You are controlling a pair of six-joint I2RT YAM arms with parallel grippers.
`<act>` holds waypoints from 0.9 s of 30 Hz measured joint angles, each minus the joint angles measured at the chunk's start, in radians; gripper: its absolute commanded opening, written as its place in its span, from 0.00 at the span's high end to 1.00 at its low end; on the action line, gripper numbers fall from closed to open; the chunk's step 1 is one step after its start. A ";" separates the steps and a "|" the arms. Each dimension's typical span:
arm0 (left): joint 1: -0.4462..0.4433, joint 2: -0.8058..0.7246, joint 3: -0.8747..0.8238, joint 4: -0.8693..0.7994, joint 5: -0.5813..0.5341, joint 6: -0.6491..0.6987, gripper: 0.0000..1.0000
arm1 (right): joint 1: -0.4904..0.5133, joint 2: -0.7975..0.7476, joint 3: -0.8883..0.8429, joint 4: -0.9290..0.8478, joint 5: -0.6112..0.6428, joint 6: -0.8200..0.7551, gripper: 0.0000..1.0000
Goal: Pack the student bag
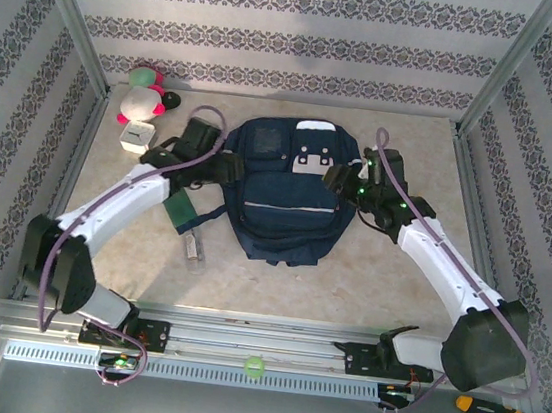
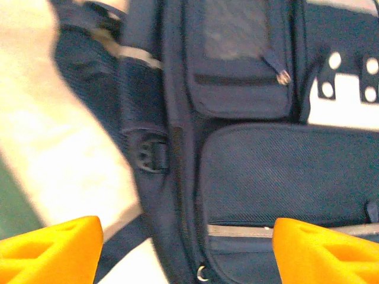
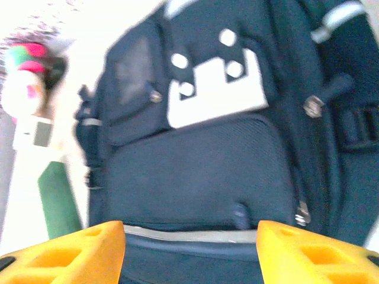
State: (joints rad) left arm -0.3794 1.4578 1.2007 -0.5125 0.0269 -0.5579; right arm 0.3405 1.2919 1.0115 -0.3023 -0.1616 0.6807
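The student bag (image 1: pixel 283 192), a navy-blue backpack with a thin white stripe and a grey-white buckle patch, lies flat in the middle of the table. My left gripper (image 1: pixel 228 168) hovers at the bag's left edge. In the left wrist view this gripper (image 2: pixel 186 254) is open, its orange fingers (image 2: pixel 50 251) spread over the bag's (image 2: pixel 266 177) side zipper with nothing between them. My right gripper (image 1: pixel 342 179) is at the bag's right edge. In the right wrist view it (image 3: pixel 190 254) is open above the bag's (image 3: pixel 195 171) front pocket and stripe, holding nothing.
A plush toy (image 1: pixel 144 95) and a small white box (image 1: pixel 136 137) sit at the back left. A green flat item (image 1: pixel 185 210) and a clear item (image 1: pixel 193 249) lie left of the bag. A green ball (image 1: pixel 254 367) and a screwdriver (image 1: pixel 488 406) rest on the front rail.
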 measured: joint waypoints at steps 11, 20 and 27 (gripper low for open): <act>0.114 -0.029 -0.133 -0.052 0.004 -0.095 0.29 | 0.036 0.123 0.074 -0.019 -0.006 0.000 0.39; -0.150 0.085 -0.006 0.063 0.116 0.109 0.29 | -0.108 0.063 -0.121 -0.018 -0.042 0.002 0.39; -0.312 0.224 0.062 0.163 0.193 0.540 0.25 | -0.150 -0.017 -0.171 0.019 -0.073 0.001 0.39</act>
State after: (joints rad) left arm -0.6914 1.6821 1.2625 -0.3496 0.2199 -0.0181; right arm 0.1902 1.2751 0.8410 -0.2836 -0.2348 0.6815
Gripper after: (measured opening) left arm 0.732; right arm 0.606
